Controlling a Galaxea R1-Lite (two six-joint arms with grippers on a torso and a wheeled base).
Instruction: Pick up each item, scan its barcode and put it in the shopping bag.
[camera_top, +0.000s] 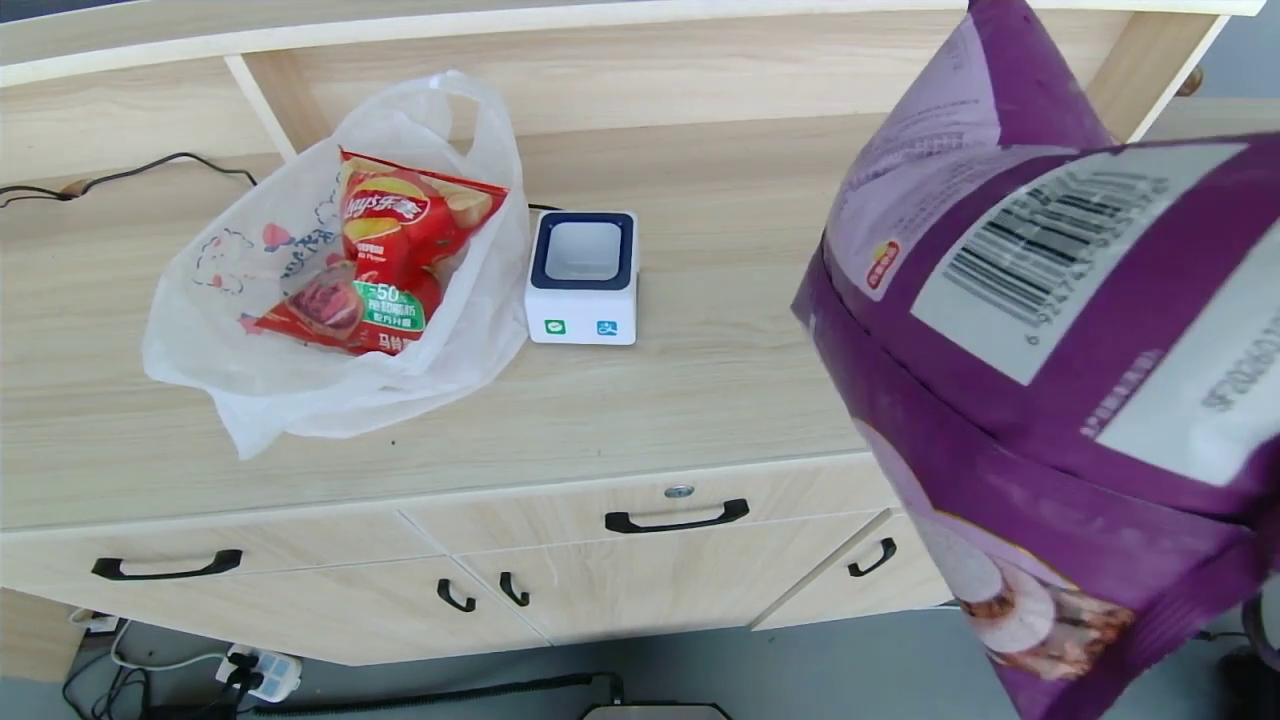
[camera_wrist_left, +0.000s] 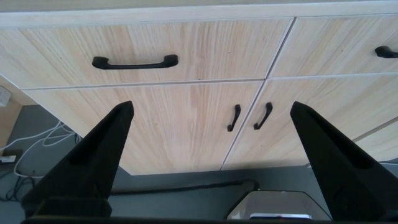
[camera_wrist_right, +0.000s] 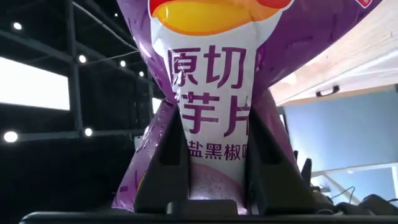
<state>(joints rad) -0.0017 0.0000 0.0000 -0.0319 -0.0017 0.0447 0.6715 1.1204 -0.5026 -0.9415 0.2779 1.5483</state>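
A pale wooden counter (camera_top: 700, 400) is seen from above, with drawers and cupboard doors set beneath it, each fitted with black handles (camera_top: 677, 520). A thin white shopping bag (camera_top: 250, 380) is laid open on the left part of the counter, and a red packet (camera_top: 400, 250) is lodged inside it. A small white scanner (camera_top: 582, 290) with a dark blue rim is placed just beside the bag, on its right, with its window turned upward. A black cable (camera_top: 130, 175) is laid along the far left of the counter. A purple packet (camera_top: 1050, 420) is held in the air at the right, close to the head camera and well apart from the scanner, with its barcode (camera_top: 1055, 250) turned toward the camera. The right gripper (camera_wrist_right: 214, 124) is clenched on this packet, which is pinched narrow between the two fingers. The left gripper (camera_wrist_left: 211, 109) is released, its fingers spread wide, and is faced toward the cupboard fronts.
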